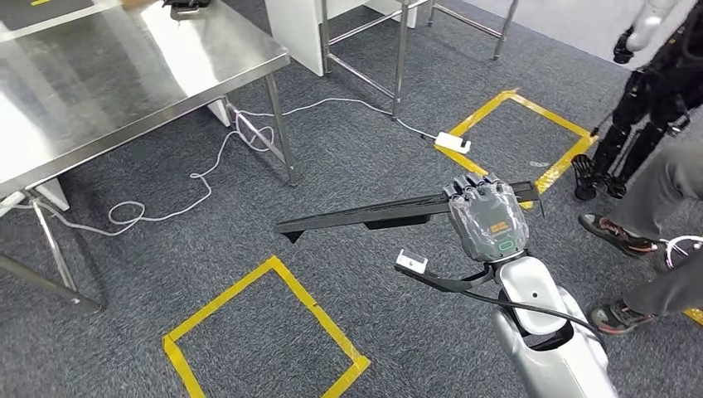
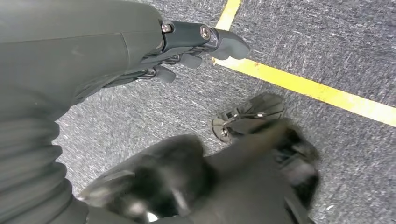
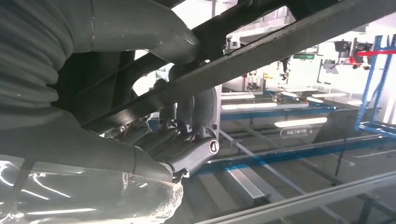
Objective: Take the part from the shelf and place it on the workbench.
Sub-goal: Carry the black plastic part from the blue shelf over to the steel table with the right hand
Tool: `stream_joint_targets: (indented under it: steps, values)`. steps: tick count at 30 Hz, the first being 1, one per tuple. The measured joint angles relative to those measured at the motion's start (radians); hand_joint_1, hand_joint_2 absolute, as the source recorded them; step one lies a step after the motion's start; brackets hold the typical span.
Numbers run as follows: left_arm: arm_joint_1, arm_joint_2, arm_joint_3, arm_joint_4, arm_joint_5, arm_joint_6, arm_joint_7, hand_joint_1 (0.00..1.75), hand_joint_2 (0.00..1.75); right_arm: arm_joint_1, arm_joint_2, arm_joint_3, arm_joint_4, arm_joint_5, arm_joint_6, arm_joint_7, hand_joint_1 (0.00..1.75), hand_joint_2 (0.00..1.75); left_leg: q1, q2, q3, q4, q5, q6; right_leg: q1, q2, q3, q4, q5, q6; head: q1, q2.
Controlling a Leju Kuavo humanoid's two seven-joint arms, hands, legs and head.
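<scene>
A long, flat black part [image 1: 365, 217] stretches level above the grey carpet, its pointed end toward the steel workbench [image 1: 124, 75]. My right hand [image 1: 487, 217] grips it near its right end, fingers wrapped over the top. In the right wrist view the black part [image 3: 280, 42] crosses the picture as a dark bar with my fingers [image 3: 187, 140] curled under it. My left hand [image 2: 196, 42] hangs over the carpet, its fingers open with nothing in them. The workbench stands at the upper left, well apart from the part's tip.
Yellow tape squares [image 1: 265, 332] mark the carpet. A white cable [image 1: 207, 166] and a power strip [image 1: 453, 142] lie near the bench legs. A person's legs [image 1: 655, 215] and another dark robot [image 1: 638, 124] stand at the right. Blue racks [image 3: 373, 84] show behind my right hand.
</scene>
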Motion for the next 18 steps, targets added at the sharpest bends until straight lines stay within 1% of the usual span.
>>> stream_joint_targets:
  steps: [1, 2, 3, 4, 5, 6, 7, 8, 9, 10, 11, 12, 13, 14, 15, 16, 17, 18]
  values:
    - [-0.002, 0.0, 0.0, 0.0, 0.0, 0.0, 0.0, 0.0, 1.75, 0.0, 0.0, -0.001, 0.0, 0.0, 0.0, 0.0, 1.34, 1.75, -0.004, -0.001, 0.0, -0.005, -0.004, 0.003, 0.002, -0.009, 0.001, -0.002, -0.001, 0.003, 0.0, 0.0]
    - [-0.003, 0.0, -0.001, 0.0, 0.0, 0.0, 0.0, 0.0, 1.75, 0.0, 0.0, -0.001, -0.001, 0.0, 0.0, 0.0, 1.34, 1.75, -0.005, -0.013, 0.001, -0.011, -0.001, 0.006, 0.002, -0.019, 0.004, -0.005, -0.002, 0.007, -0.001, 0.0]
    - [-0.002, -0.001, -0.001, 0.0, 0.0, 0.0, 0.001, 0.0, 1.75, 0.0, -0.001, -0.002, -0.002, 0.0, 0.0, 0.0, 1.34, 1.75, -0.002, -0.023, 0.008, -0.02, 0.004, 0.008, 0.003, -0.02, 0.005, -0.002, -0.006, 0.011, 0.0, 0.0]
    - [-0.002, -0.001, -0.002, 0.0, 0.0, 0.0, 0.001, 0.0, 1.75, -0.001, -0.002, -0.003, -0.003, 0.0, 0.0, 0.0, 1.34, 1.75, 0.002, -0.033, 0.015, -0.029, 0.01, 0.012, 0.004, -0.007, 0.001, 0.012, -0.015, 0.013, 0.001, 0.0]
    - [-0.003, -0.002, -0.002, 0.0, 0.0, 0.0, 0.001, 0.0, 1.75, -0.001, -0.003, -0.004, -0.004, 0.0, 0.0, 0.0, 1.34, 1.75, 0.007, -0.043, 0.022, -0.038, 0.016, 0.015, 0.004, 0.014, -0.012, 0.046, -0.032, 0.013, 0.003, 0.0]
    - [-0.004, -0.003, -0.003, 0.0, 0.0, 0.0, 0.002, 0.0, 1.75, 0.0, -0.005, -0.005, -0.005, 0.0, 0.0, 0.0, 1.34, 1.75, 0.011, -0.054, 0.026, -0.043, 0.02, 0.017, 0.001, 0.041, -0.038, 0.102, -0.056, 0.011, 0.006, 0.0]
    - [-0.006, -0.004, -0.004, 0.0, -0.001, 0.0, 0.002, 0.0, 1.75, 0.001, -0.006, -0.005, -0.005, 0.0, 0.0, 0.0, 1.34, 1.75, 0.011, -0.066, 0.026, -0.043, 0.021, 0.019, -0.003, 0.06, -0.069, 0.167, -0.081, 0.01, 0.007, 0.0]
    - [-0.006, -0.005, -0.005, 0.0, -0.001, 0.0, 0.002, 0.0, 1.75, 0.003, -0.008, -0.005, -0.005, 0.0, 0.0, 0.0, 1.34, 1.75, 0.011, -0.079, 0.025, -0.043, 0.021, 0.018, -0.007, 0.07, -0.1, 0.225, -0.1, 0.012, 0.009, 0.0]
    - [-0.006, -0.006, -0.007, 0.0, -0.001, -0.001, 0.004, 0.0, 1.75, 0.005, -0.009, -0.005, -0.004, 0.0, 0.0, 0.0, 1.34, 1.75, 0.011, -0.093, 0.025, -0.043, 0.021, 0.018, -0.011, 0.073, -0.12, 0.257, -0.106, 0.018, 0.009, 0.0]
    - [-0.005, -0.006, -0.008, 0.0, -0.001, -0.002, 0.006, 0.0, 1.75, 0.006, -0.01, -0.005, -0.004, 0.0, 0.0, 0.0, 1.34, 1.75, 0.011, -0.106, 0.025, -0.042, 0.02, 0.017, -0.014, 0.074, -0.122, 0.25, -0.095, 0.027, 0.009, 0.0]
    - [-0.004, -0.007, -0.009, 0.0, -0.001, -0.003, 0.009, 0.0, 1.75, 0.005, -0.01, -0.005, -0.003, 0.0, 0.001, 0.0, 1.34, 1.75, 0.013, -0.119, 0.026, -0.04, 0.019, 0.014, -0.019, 0.076, -0.103, 0.203, -0.068, 0.04, 0.009, 0.0]
    - [-0.005, -0.007, -0.01, 0.0, -0.001, -0.005, 0.012, 0.0, 1.75, 0.003, -0.01, -0.005, -0.001, 0.0, 0.001, 0.0, 1.34, 1.75, 0.015, -0.131, 0.025, -0.036, 0.017, 0.01, -0.026, 0.083, -0.072, 0.131, -0.036, 0.052, 0.009, 0.0]
    - [-0.006, -0.007, -0.01, 0.0, -0.001, -0.006, 0.014, 0.0, 1.75, 0.0, -0.009, -0.005, 0.002, -0.001, 0.002, -0.001, 1.34, 1.75, 0.016, -0.142, 0.024, -0.032, 0.016, 0.003, -0.029, 0.094, -0.044, 0.068, -0.01, 0.06, 0.01, 0.0]
    - [-0.007, -0.007, -0.01, 0.0, -0.001, -0.007, 0.016, 0.0, 1.75, -0.006, -0.008, -0.004, 0.005, -0.002, 0.003, -0.002, 1.34, 1.75, 0.016, -0.151, 0.02, -0.027, 0.013, -0.004, -0.031, 0.104, -0.023, 0.023, 0.006, 0.06, 0.009, 0.0]
    - [-0.008, -0.006, -0.01, 0.0, -0.001, -0.008, 0.018, 0.0, 1.75, -0.012, -0.007, -0.004, 0.009, -0.003, 0.005, -0.003, 1.34, 1.75, 0.016, -0.158, 0.016, -0.023, 0.012, -0.01, -0.031, 0.111, -0.014, 0.003, 0.011, 0.055, 0.009, 0.0]
    - [-0.008, -0.006, -0.01, 0.0, -0.001, -0.01, 0.02, 0.0, 1.75, -0.02, -0.005, -0.003, 0.015, -0.004, 0.007, -0.005, 1.34, 1.75, 0.016, -0.163, 0.012, -0.023, 0.013, -0.016, -0.027, 0.112, -0.013, 0.005, 0.011, 0.048, 0.008, 0.0]
    - [-0.007, -0.005, -0.01, 0.0, -0.001, -0.011, 0.023, 0.0, 1.75, -0.028, -0.004, -0.003, 0.02, -0.005, 0.008, -0.006, 1.34, 1.75, 0.018, -0.169, 0.008, -0.022, 0.014, -0.021, -0.027, 0.108, -0.012, 0.004, 0.013, 0.041, 0.007, 0.0]
    - [-0.005, -0.004, -0.01, 0.0, -0.001, -0.011, 0.026, 0.0, 1.75, -0.036, -0.002, -0.002, 0.027, -0.006, 0.01, -0.006, 1.34, 1.75, 0.02, -0.169, 0.006, -0.02, 0.013, -0.025, -0.028, 0.102, -0.012, 0.004, 0.014, 0.036, 0.007, 0.0]
